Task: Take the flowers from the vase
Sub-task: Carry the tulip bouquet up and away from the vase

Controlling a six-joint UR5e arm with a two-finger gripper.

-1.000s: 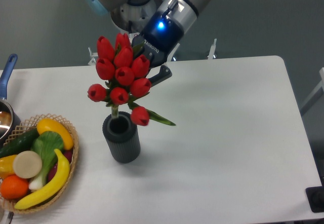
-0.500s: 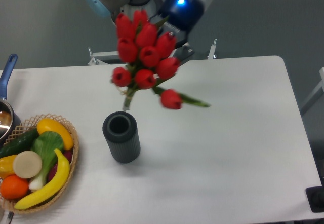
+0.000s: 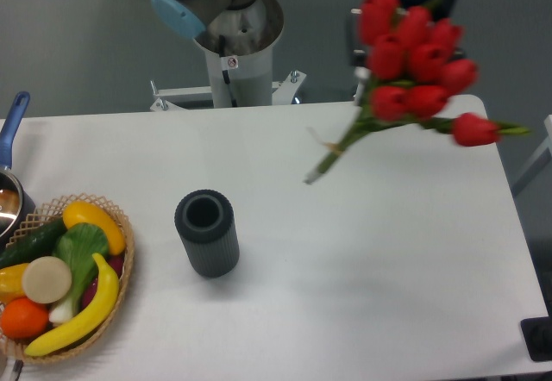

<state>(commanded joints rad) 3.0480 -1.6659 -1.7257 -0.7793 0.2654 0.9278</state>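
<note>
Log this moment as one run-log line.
flowers: lifted, clear of vase | vase: empty, upright on table | gripper: hidden behind blooms

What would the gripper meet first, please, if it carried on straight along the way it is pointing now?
Hard to say: the gripper is almost wholly hidden behind the flowers, so its heading is unclear. If it points toward the camera, it would probably pass high over the table, far to the right of the vase.

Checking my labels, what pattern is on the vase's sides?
Vertical ribs on the dark grey vase, clearest in the fixed camera view.
</note>
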